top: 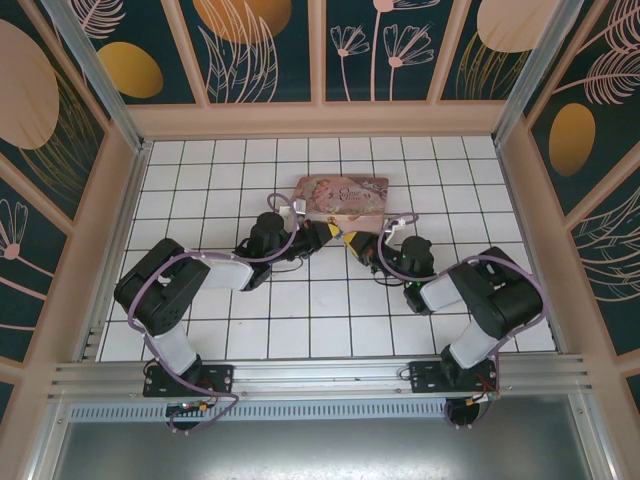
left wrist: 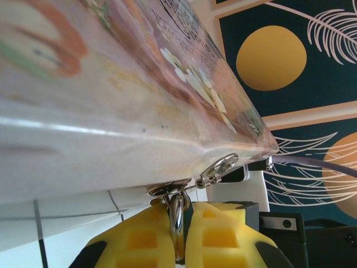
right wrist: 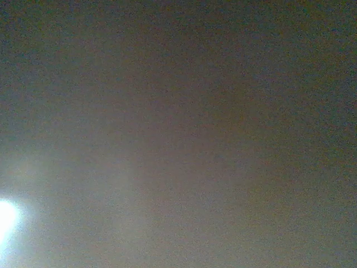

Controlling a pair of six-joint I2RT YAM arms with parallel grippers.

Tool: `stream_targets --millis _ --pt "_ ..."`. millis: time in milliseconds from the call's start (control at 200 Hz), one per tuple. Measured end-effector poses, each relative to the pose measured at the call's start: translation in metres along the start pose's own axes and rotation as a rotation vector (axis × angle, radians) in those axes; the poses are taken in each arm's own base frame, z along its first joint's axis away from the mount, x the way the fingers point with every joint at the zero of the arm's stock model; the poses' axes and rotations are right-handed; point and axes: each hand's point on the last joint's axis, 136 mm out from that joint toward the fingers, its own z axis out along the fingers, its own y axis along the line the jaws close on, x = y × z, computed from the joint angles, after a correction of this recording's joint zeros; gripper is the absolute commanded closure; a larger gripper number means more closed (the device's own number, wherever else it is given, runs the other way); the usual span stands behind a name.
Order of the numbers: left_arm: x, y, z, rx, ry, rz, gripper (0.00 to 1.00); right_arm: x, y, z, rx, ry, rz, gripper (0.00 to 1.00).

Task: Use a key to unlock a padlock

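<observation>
Seen from the left wrist, the padlock's silvery shackle point(left wrist: 177, 219) hangs through a metal ring under the front edge of the pink picture-printed tin box point(left wrist: 111, 84). My left gripper point(left wrist: 181, 207) is shut on that shackle, its yellow fingers point(left wrist: 142, 240) pressed against both sides; the lock's body is hidden between them. From above, the left gripper point(top: 333, 236) and right gripper point(top: 358, 243) meet nose to nose just in front of the tin box point(top: 340, 195). The right gripper is shut; what it holds is hidden. The key is out of view. The right wrist view is a dark blur.
A small silver hasp point(left wrist: 218, 168) sticks out of the tin's edge beside the ring. The white tiled floor point(top: 300, 310) is ringed by wooden walls with dark floral panels point(top: 260, 50). An aluminium rail point(top: 320, 375) carries both arm bases at the near edge.
</observation>
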Motion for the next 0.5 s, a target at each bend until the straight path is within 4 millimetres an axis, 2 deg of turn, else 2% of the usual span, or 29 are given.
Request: stream_targets --millis 290,500 --pt "-0.014 0.006 -0.003 -0.027 -0.056 0.004 1.00 -0.005 0.002 0.018 -0.038 0.032 0.076 1.00" --pt "-0.035 0.002 -0.009 -0.012 -0.131 0.007 1.00 -0.012 0.014 0.041 -0.034 0.050 0.007 1.00"
